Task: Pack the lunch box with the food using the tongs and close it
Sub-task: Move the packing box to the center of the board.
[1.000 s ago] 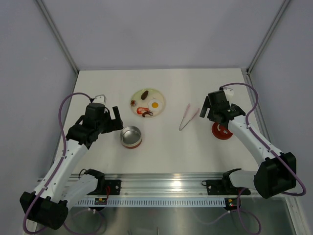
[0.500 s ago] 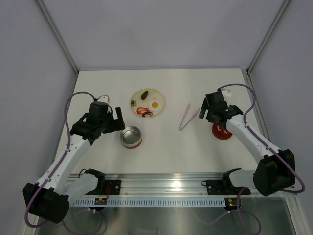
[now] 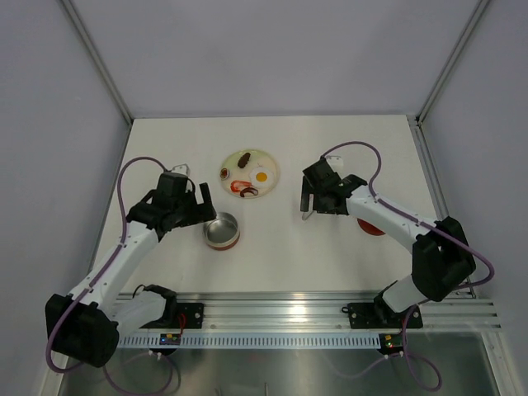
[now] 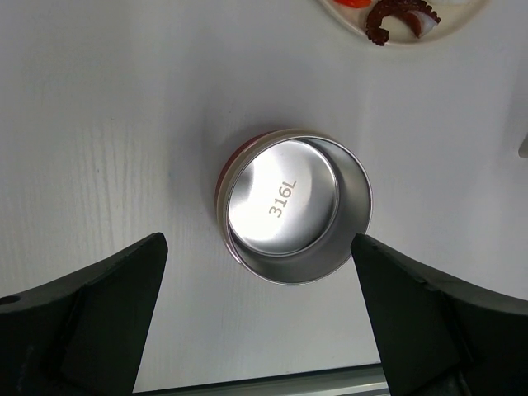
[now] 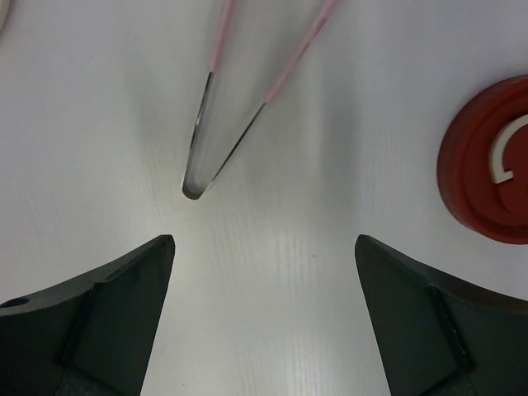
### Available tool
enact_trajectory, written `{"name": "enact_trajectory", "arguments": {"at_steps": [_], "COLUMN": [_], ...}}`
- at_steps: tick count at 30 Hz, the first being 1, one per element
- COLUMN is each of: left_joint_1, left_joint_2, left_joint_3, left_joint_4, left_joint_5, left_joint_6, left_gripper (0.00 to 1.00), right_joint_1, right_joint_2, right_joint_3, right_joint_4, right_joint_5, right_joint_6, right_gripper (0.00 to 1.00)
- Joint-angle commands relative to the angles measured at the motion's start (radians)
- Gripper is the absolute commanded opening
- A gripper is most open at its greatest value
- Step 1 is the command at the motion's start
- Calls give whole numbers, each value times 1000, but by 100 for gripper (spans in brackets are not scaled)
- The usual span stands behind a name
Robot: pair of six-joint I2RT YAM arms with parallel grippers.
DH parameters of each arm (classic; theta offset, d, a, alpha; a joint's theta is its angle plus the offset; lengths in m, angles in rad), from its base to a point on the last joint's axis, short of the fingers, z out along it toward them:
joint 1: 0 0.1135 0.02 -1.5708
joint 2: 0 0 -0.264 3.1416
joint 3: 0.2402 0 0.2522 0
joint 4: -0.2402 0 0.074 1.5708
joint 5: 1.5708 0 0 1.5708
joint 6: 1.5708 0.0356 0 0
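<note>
The lunch box (image 3: 221, 231) (image 4: 293, 206) is an open, empty metal tin standing upright at centre left. My left gripper (image 3: 200, 205) (image 4: 257, 243) hovers just over its left side, open, the tin below the fingers and untouched. The red lid (image 3: 373, 225) (image 5: 487, 173) lies flat to the right, half under my right arm. The tongs (image 3: 305, 215) (image 5: 200, 132) lie on the table with their joined end toward me. My right gripper (image 3: 313, 198) (image 5: 264, 243) hangs open above that end, holding nothing. The food, an egg (image 3: 261, 176), a sausage (image 3: 242, 160) and red strips (image 3: 246, 191) (image 4: 396, 16), rests on the plate.
The pale plate (image 3: 268, 165) sits behind the tin at the table's middle. Grey walls with metal posts close off the back and both sides. A metal rail (image 3: 272, 309) with both arm bases runs along the near edge.
My right gripper has swung left from beside the lid to above the tongs, covering most of them. My left gripper has edged closer to the tin. Both stay open.
</note>
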Motion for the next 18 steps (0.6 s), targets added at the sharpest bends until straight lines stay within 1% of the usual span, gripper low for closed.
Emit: {"name": "enact_trajectory", "arguments": {"at_steps": [1,5,7,11,13,16,18], "left_joint_1": [-3,-1,2,20,43,47,48], "left_joint_2": [11,37,64,87,110,149,156], "left_joint_3": [-36,-83,-80,-77,-80,-83,-98], "left_joint_4": [53,100,125,186,207,209,239], "left_joint_5": [30,19,25,82,91,106,147], "left_joint_6": [-63,-147,-181,-195,-198,-201,-209], "left_gripper": [99,99,99,99,99,99,99], "right_joint_1": [17,17,17,17,17,17,15], "right_joint_2": [36,86,108,152,157,152,145], "right_joint_3": [43,32,43,54,47,31,21], "right_joint_4": [32,58,58,57,57,55,58], "right_joint_5": [-38,-41,-46,-50,-46,-33,-40], "right_joint_6": [74,146,164,209,218,229,224], "right_gripper": [100,100,100,100,99,99,99]}}
